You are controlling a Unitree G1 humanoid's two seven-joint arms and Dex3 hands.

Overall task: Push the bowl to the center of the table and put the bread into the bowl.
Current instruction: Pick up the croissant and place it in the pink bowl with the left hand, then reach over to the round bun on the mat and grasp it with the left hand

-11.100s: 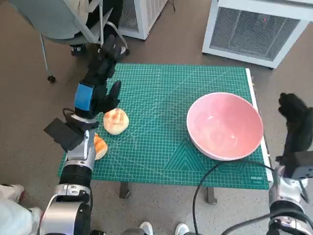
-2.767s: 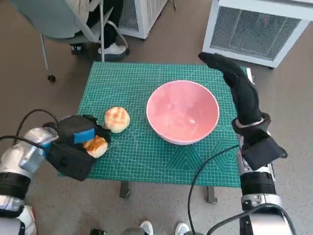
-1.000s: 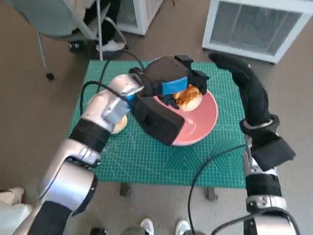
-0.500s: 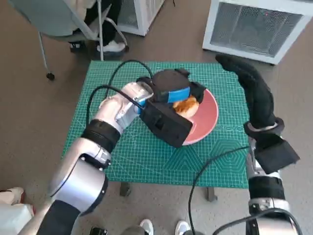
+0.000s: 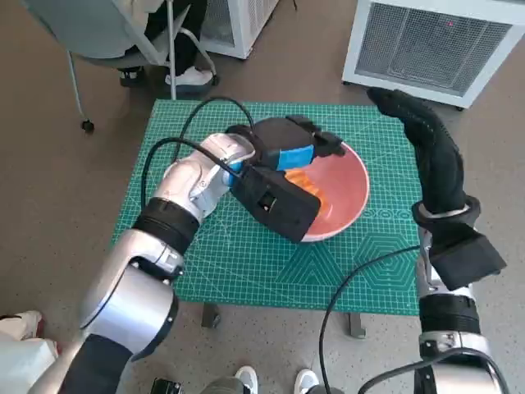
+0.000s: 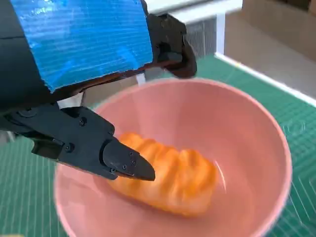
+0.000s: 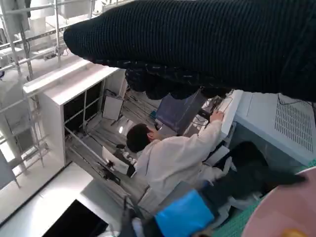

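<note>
As the left hand (image 5: 291, 152) is lowering, the bread (image 6: 165, 180) is now lying inside the pink bowl (image 5: 353, 201) near the table's (image 5: 246, 271) middle.
I am seeing black fingers (image 6: 94, 148) beside the loaf, apparently letting go; grip unclear. Right hand (image 5: 426, 148) is hovering high by the mat's right edge, fingers extended, holding nothing. Second bun hidden under my left forearm; chair (image 5: 90, 33) behind.

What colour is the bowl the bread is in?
The bowl is pink, seen best in the left wrist view, with the golden-orange bread inside.

The bowl (image 5: 349, 193) is pink and the bread (image 6: 165, 180) in it is golden orange. My left hand (image 5: 287, 144) is black with blue tape; the mat (image 5: 238, 254) is green with a grid.
</note>
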